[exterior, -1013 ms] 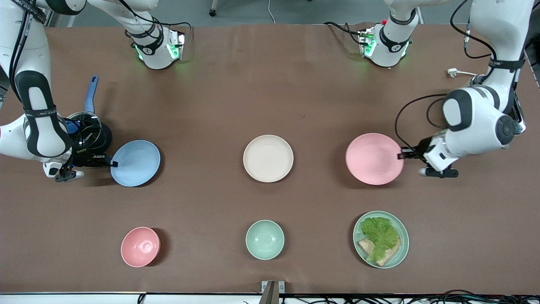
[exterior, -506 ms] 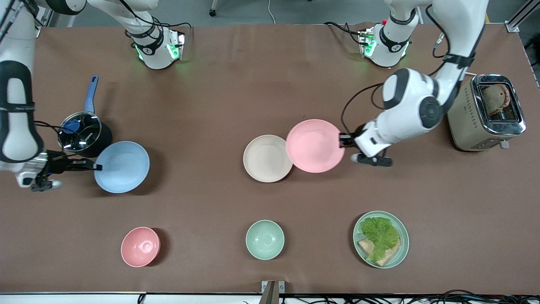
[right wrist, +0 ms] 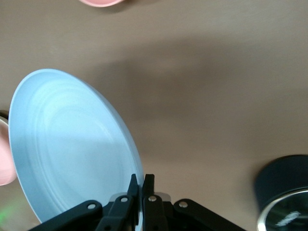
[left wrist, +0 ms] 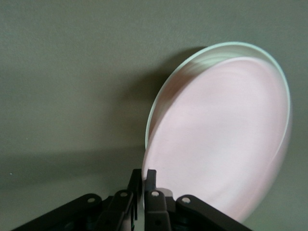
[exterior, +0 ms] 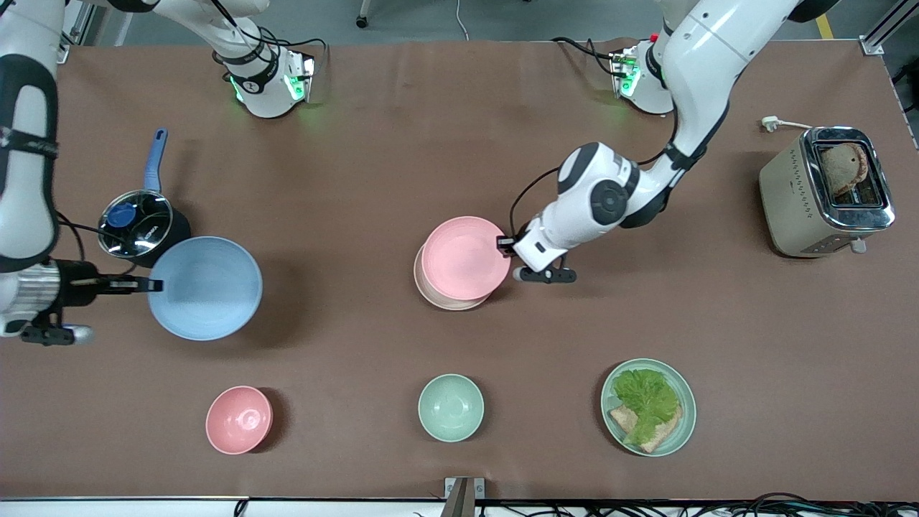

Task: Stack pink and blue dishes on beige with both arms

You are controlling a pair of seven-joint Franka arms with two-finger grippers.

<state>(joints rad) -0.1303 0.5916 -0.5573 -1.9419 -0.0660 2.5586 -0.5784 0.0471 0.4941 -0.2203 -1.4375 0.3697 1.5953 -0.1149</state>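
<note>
Left gripper (exterior: 502, 245) pinches pink plate (exterior: 465, 257) rim, plate over beige plate (exterior: 438, 296), slightly off-centre. Centre, lower flat, then release. Right gripper (exterior: 152, 286) clamps blue plate (exterior: 204, 288) aloft beside saucepan (exterior: 140, 228); hold clear.

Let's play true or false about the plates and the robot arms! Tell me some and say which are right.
1. The left end effector grips the pink plate by its rim. True.
2. The pink plate is over the beige plate. True.
3. The blue plate already sits on the beige plate. False: the right end effector holds it up near the pot.
4. The toaster is empty. False: bread sits in its slot.
5. The green plate holds lettuce. True.
</note>
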